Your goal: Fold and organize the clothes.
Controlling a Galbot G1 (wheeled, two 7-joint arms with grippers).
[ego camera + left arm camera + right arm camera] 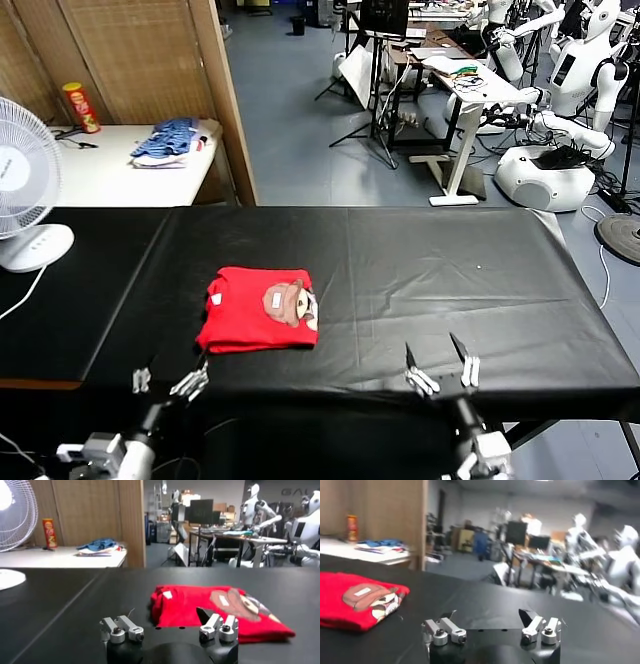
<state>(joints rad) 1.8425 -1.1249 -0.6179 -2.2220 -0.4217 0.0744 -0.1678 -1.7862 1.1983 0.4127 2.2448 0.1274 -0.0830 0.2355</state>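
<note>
Now the red T-shirt [258, 308] lies folded, print side up, on the black table [420, 270], left of centre. Both grippers hover at the near edge with fingers spread and empty: the left gripper [168, 381] just near of the shirt, the right gripper [441, 370] well apart.

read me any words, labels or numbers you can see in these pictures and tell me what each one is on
"GAL", cut off by the picture's edge: grey letters on the back wall, left wrist view.
White label on the folded red T-shirt: too small to read.
Red canister on the white side table: print too blurred to read.
Nothing else is legible.
</note>
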